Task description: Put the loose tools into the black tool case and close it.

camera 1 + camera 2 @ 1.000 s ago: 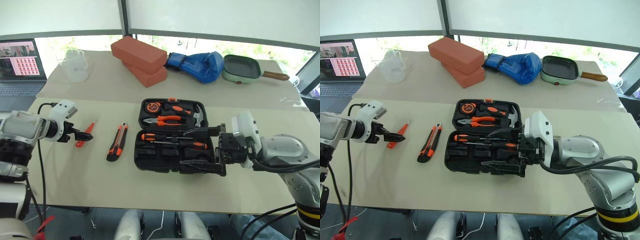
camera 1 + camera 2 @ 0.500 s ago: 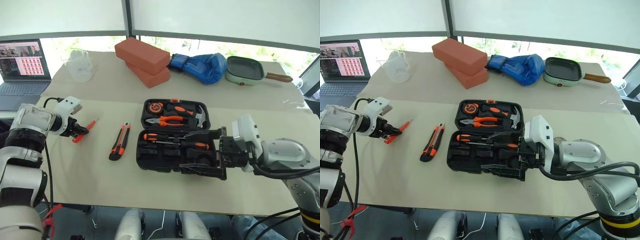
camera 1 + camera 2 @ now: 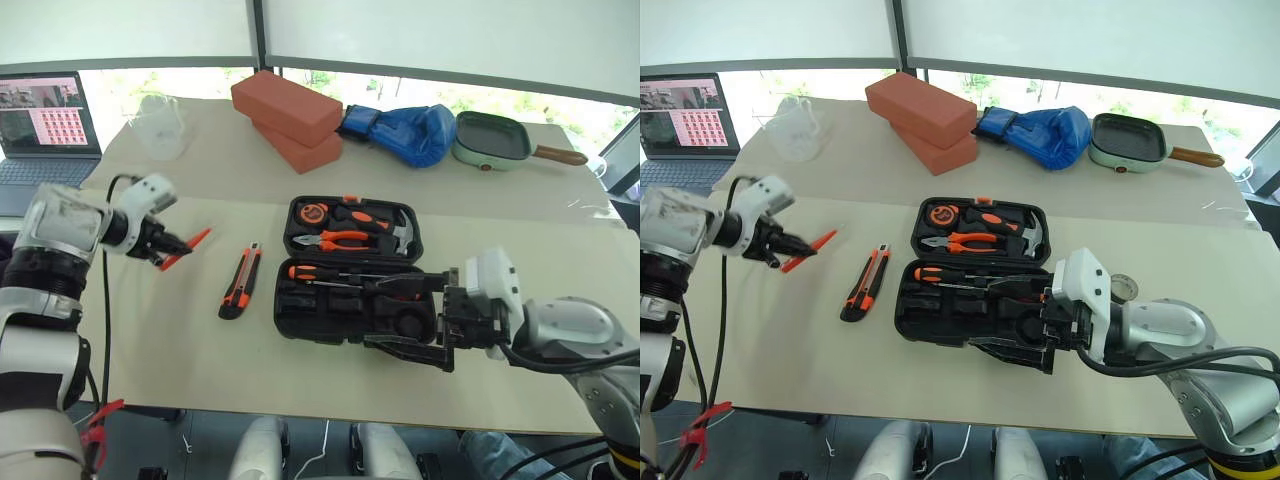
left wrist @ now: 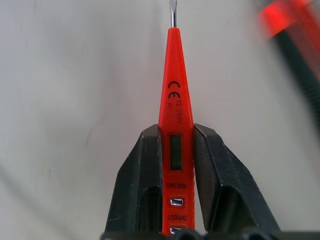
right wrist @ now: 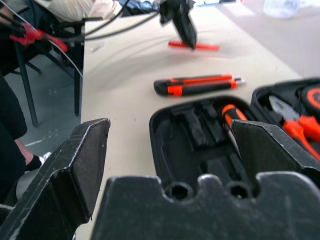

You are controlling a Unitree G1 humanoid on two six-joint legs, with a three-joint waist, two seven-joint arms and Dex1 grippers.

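Left gripper (image 4: 175, 150) clenched on slim orange plastic tester screwdriver (image 3: 186, 249), jaws pinching the handle end, metal tip sticking out free, lifted clear of beige desk (image 3: 150, 330); gripped at the rear probably so the blade end can drop into a slot first. Right gripper (image 3: 425, 318) with jaws spread wide, grasping nothing, hovering at near right edge of open black moulded-plastic tool case (image 3: 300, 322), likely waiting to steady or shut it. Case lying flat on desk, lid half carrying orange-handled pliers (image 3: 335, 239), lower half holding black-and-orange-handled screwdrivers (image 3: 345, 274), some slots vacant. Orange-black utility knife (image 3: 238, 283) on desk between tester and case, just beside case, not yet stowed.
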